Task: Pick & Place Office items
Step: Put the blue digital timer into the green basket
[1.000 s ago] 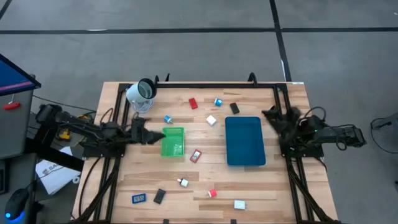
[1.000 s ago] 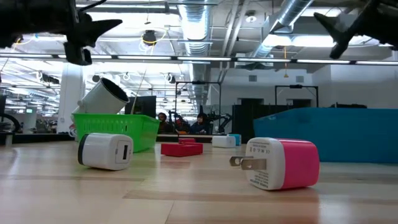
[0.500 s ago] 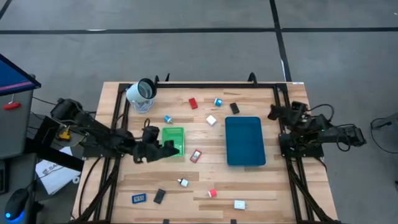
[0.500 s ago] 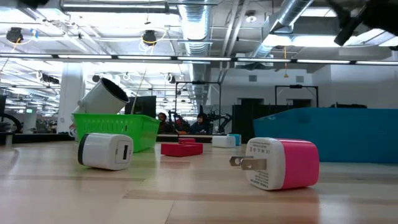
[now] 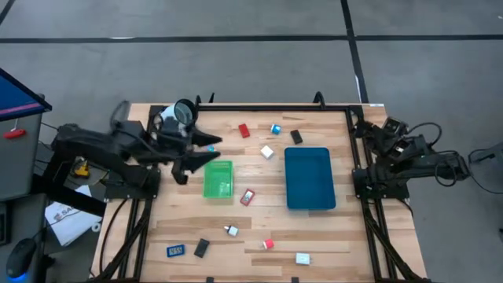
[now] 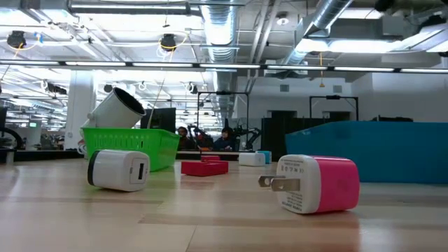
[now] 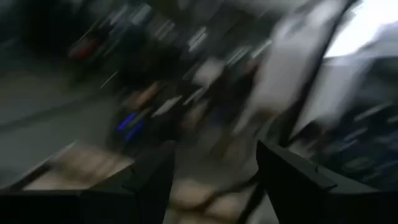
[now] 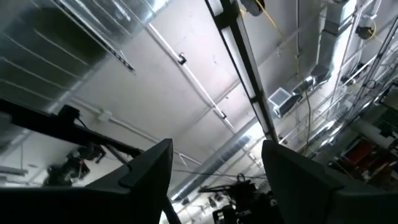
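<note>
The office items lie scattered on the wooden table (image 5: 330, 236): a red block (image 5: 244, 130), a blue one (image 5: 275, 128), a black one (image 5: 296, 137), a white one (image 5: 267, 152), a red clip (image 5: 247, 196) and several more near the front edge. In the low view a white plug (image 6: 119, 170) and a pink plug (image 6: 315, 183) lie closest. My left gripper (image 5: 206, 155) hovers open above the far left corner of the green tray (image 5: 218, 178); nothing is between its fingers (image 7: 214, 155). My right gripper (image 5: 365, 130) is open at the table's right edge, tipped up at the ceiling (image 8: 217, 152).
A dark blue tray (image 5: 309, 178) lies right of centre. A white cylinder (image 5: 179, 115) lies on its side at the far left corner, close to my left arm. Black frame rails run along the table's left, right and far edges.
My left arm has risen over the green tray, leaving the low view, then pulled toward the far edge. My right gripper has risen, drawn back toward the table's right edge and tipped upward.
</note>
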